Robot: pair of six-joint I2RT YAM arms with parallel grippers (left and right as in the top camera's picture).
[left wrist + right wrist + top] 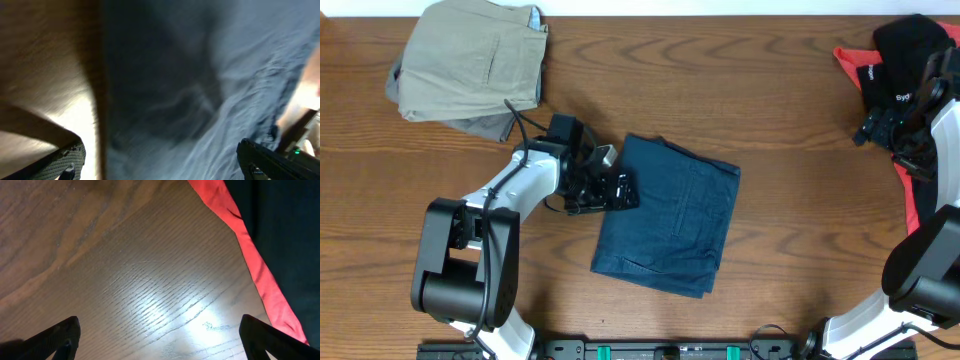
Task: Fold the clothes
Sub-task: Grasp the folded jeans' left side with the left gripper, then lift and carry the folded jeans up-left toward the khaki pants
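Where the overhead camera looks down on the wooden worktop (770,100), the dark navy shorts (670,215) lie near its middle, folded into a rough rectangle and turned slightly askew; the tan shorts (470,65) sit in a folded heap at the far left corner, well apart from them; a black top (910,55) with white lettering is bunched at the far right corner over a coral-red piece (850,62), which also runs down the right edge; the left claw (615,190) is at the left edge of the navy shorts, and the right claw (885,125) hangs just beside the black top.

From the left wrist the picture is blurred; the left claw (165,167) has its two fingers (65,160) spread wide at the lower corners, nothing pinched between them; the navy cloth fills most of the frame, with its edge running up the left side against bare wood; whether the fingers touch the cloth I cannot tell.

From the right wrist the right claw (160,335) is likewise spread wide and empty, with its fingers (265,335) at the lower corners over bare wood; the coral-red piece crosses the upper right as a slanting band, with dark cloth beyond it.
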